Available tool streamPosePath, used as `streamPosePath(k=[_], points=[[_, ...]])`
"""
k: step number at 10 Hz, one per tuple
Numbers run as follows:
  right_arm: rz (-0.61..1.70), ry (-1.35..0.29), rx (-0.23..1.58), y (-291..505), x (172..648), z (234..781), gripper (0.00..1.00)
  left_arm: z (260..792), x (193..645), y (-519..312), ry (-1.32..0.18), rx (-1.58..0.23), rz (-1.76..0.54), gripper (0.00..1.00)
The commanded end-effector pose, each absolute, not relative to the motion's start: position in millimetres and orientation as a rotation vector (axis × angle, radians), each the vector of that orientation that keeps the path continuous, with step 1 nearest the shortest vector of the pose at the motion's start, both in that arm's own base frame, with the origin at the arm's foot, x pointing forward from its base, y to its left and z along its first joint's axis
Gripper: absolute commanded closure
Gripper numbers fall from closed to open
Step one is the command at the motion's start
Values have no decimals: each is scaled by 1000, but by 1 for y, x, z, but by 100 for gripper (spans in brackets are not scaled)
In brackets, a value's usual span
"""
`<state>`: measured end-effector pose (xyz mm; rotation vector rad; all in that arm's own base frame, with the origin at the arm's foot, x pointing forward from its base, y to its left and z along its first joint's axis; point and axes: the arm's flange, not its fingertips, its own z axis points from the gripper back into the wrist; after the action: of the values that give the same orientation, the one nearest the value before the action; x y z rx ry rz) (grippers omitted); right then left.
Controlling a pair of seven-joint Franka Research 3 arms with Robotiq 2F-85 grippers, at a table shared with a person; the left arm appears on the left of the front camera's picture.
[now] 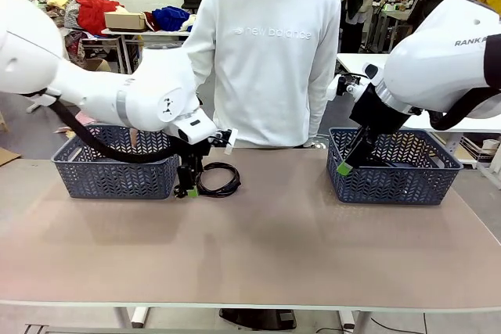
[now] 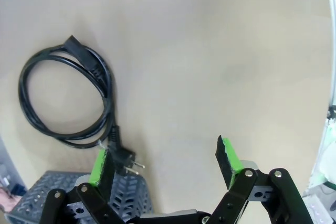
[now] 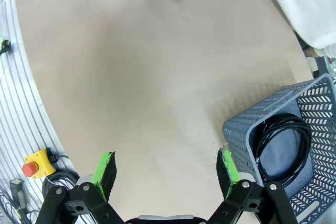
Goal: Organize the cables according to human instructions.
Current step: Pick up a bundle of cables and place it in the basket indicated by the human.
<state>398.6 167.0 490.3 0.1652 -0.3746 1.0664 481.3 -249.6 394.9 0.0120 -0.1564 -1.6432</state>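
One cable [image 1: 220, 180] lies on the table as a black loop just right of the left basket [image 1: 109, 177]. In the left wrist view this cable [image 2: 63, 98] has its plug end [image 2: 128, 162] beside my left finger pad. My left gripper [image 1: 189, 188] hangs open over the table between that basket and the loop, empty [image 2: 164, 161]. My right gripper [image 1: 344, 167] is open at the left front corner of the right basket [image 1: 391, 181], holding nothing [image 3: 166, 167]. A second coiled cable [image 3: 283, 145] rests inside that basket [image 3: 239, 135].
A person in a white sweatshirt [image 1: 270, 52] stands at the far edge between the baskets. The tabletop [image 1: 266, 240] spreads bare toward the front. A red stop button on a yellow box [image 3: 31, 166] sits beyond the table's edge.
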Motion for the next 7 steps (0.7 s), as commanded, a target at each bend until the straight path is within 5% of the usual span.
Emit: streamPosePath(k=[1,7], points=[[1065,-376,161,167,398,491,0,390,496,-261,-137,62,-1618,0],[1065,-376,161,167,398,491,0,386,494,-260,-138,36,-1632,0]])
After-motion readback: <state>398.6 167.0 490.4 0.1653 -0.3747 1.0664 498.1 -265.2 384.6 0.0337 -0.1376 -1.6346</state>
